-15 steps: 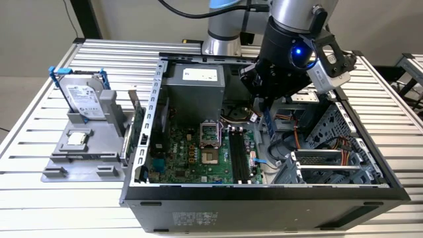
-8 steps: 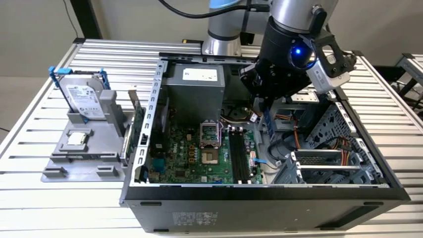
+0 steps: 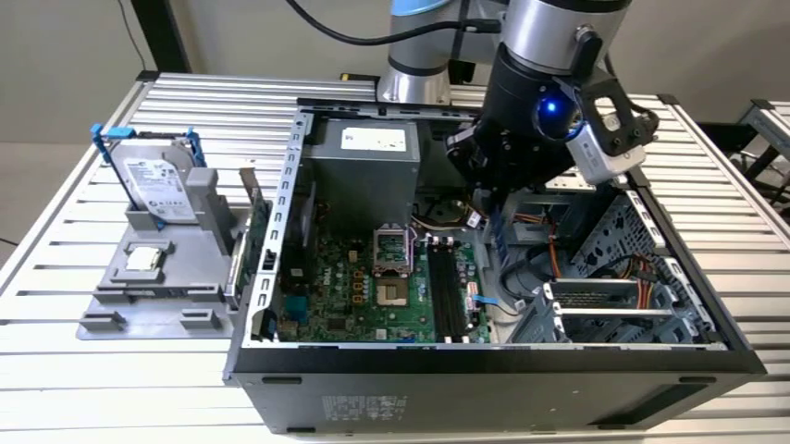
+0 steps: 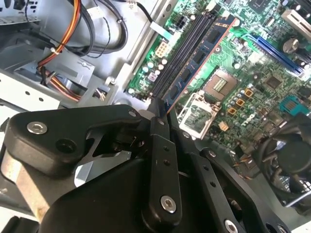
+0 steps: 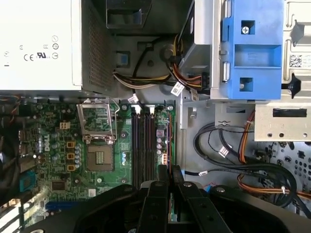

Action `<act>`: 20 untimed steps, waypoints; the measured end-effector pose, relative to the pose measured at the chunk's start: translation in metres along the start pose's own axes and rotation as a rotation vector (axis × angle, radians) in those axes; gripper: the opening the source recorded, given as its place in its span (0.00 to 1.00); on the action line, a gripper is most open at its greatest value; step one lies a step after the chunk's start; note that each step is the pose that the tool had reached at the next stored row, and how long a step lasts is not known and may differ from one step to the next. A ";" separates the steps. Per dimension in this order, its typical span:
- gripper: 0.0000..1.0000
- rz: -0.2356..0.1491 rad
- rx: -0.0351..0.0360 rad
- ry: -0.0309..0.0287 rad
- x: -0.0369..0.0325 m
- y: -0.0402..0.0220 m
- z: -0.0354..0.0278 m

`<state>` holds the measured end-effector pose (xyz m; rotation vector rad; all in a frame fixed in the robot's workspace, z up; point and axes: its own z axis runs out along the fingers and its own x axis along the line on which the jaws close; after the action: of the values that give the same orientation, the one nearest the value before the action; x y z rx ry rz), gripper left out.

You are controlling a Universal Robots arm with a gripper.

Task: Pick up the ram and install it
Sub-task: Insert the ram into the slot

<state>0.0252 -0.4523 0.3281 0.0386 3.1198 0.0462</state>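
Ram: 1 stick, clamped by 1 gripper above motherboard.

Motherboard green; ram dark with orange edge; pincer black; bracket bright blue; bench silver, ribbed stripes.

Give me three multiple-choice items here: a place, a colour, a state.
1. Where is the silver hard drive in its blue-handled frame? A) on the grey stand outside the black computer case B) in a bay C) on the motherboard
2. Colour of the plastic drive bracket? A) red B) yellow C) blue
3. The black gripper is: A) open, empty B) shut on the long, thin circuit-board ram stick C) holding a cable
1 A, at the exterior view's left; 2 C, in the first wrist view; 3 B, the stick juts from its grip in the second wrist view.
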 end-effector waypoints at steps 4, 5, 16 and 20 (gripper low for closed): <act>0.00 0.012 0.0006 -0.0004 0.0002 0.0004 0.0073; 0.00 0.017 0.0010 -0.0005 0.0002 0.0006 0.0092; 0.00 0.033 0.0111 -0.0014 0.0018 0.0004 0.0276; 0.00 0.033 0.0110 -0.0014 0.0052 0.0003 0.0348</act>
<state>0.0208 -0.4508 0.2932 0.0898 3.1182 0.0295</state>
